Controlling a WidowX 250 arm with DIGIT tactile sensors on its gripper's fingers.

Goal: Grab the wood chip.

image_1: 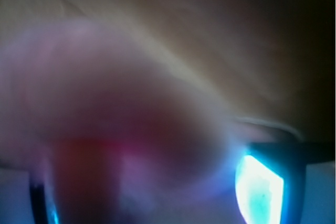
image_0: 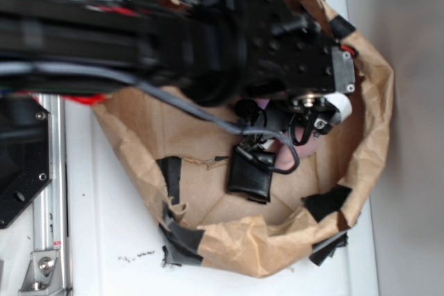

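The wood chip shows in neither view. In the exterior view my black arm reaches over a crumpled brown paper bag (image_0: pixel 378 102), with the gripper (image_0: pixel 295 135) lowered inside it onto a pink plush (image_0: pixel 286 152). Cables and the wrist hide most of the plush. The wrist view is very blurred. The pink plush (image_1: pixel 105 93) fills its left and lower part, pressed close to the lens. The gripper (image_1: pixel 149 192) stands open, with one finger (image_1: pixel 260 187) glowing blue-white at the right edge and the other at the far left. The plush lies between them.
A glossy black block (image_0: pixel 250 177) lies on the bag's floor just left of the gripper. Black tape patches (image_0: pixel 325 202) dot the bag's rim. The bag sits on a white table (image_0: pixel 104 240). A metal rail (image_0: pixel 48 192) runs along the left.
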